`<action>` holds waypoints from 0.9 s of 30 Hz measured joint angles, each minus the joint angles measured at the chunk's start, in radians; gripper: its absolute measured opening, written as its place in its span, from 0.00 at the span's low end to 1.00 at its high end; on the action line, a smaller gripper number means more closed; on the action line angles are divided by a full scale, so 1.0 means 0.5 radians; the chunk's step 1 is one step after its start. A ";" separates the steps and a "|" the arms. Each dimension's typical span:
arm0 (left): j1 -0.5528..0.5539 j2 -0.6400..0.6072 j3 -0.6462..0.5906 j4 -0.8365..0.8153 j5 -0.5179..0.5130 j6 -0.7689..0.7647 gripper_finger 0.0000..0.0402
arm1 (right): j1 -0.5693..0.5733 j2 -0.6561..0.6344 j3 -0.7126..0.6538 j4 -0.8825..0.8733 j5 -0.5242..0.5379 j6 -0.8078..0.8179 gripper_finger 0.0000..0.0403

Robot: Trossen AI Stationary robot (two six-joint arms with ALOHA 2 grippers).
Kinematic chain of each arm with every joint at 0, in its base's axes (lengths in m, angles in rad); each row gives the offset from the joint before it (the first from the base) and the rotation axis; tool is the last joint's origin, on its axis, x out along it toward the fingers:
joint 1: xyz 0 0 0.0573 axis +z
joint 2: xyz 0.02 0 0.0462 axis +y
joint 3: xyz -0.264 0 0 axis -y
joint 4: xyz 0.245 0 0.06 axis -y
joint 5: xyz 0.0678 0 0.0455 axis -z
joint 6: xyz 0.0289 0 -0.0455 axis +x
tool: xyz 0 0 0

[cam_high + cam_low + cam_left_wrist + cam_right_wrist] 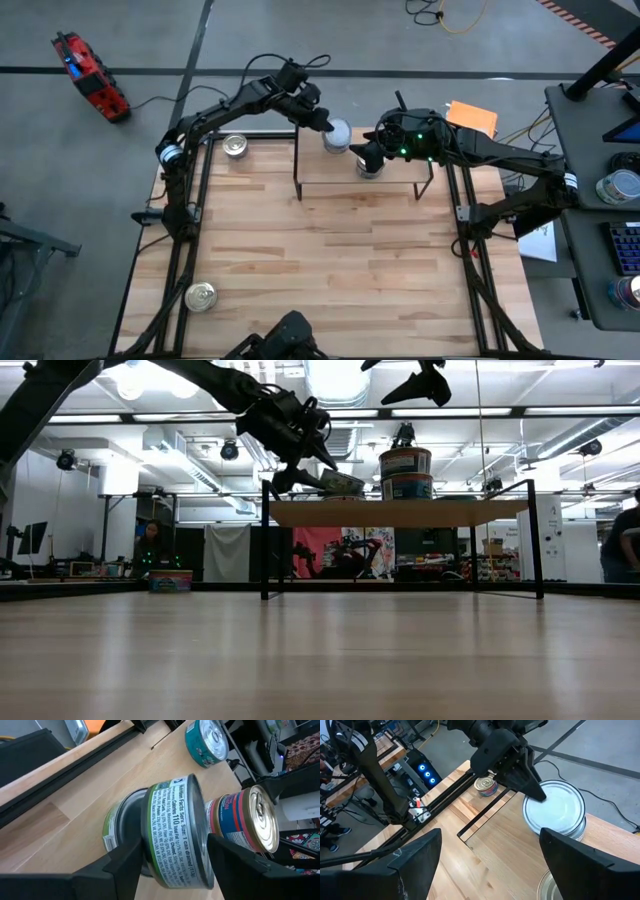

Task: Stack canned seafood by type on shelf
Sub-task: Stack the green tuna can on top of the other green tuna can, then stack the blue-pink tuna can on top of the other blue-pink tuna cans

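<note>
The shelf [400, 180] [400, 512] stands at the table's far edge. My left gripper [325, 125] [315, 465] [175, 842] is shut on a green-labelled tin [175, 830] with a pale top [552, 810]. That tin sits slightly tilted over another green-labelled tin [111, 827] on the shelf's left part. Beside it stands a stack of two tins [405, 472] [370, 167]; its upper tin has a silver-gold top [262, 817]. My right gripper [368, 150] [420, 385] [490, 835] hovers open above the shelf, touching nothing. My left gripper pinches the upper green-labelled tin by its flat top and bottom, one finger [125, 860] on each. The fingers come slanting down from the table's far left. The tin sits a little tilted, its bottom over the tin beneath it.
A teal tin [205, 740] stands farther along the plank. Two more tins rest on the tabletop: one near the far left corner [235, 146] [485, 785], one near the near left corner [200, 296]. Black frame rails run along both table sides.
</note>
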State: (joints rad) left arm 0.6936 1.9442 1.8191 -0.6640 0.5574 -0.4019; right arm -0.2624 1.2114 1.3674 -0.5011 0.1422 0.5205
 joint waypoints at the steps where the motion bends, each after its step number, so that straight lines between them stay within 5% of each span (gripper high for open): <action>1: 0.000 0.000 0.000 -0.010 -0.001 0.000 0.51 | 0.000 0.000 0.000 0.000 0.000 0.001 0.81; 10: 0.000 0.000 0.000 -0.052 -0.170 0.018 0.51 | 0.000 0.001 0.000 -0.006 0.000 0.005 0.81; 27: 0.009 -0.152 0.001 -0.061 -0.140 0.175 0.51 | 0.000 0.001 -0.001 -0.053 0.000 0.005 0.81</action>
State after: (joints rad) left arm 0.6979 1.8683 1.8194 -0.6942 0.4874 -0.3145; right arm -0.2624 1.2118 1.3670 -0.5278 0.1421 0.5228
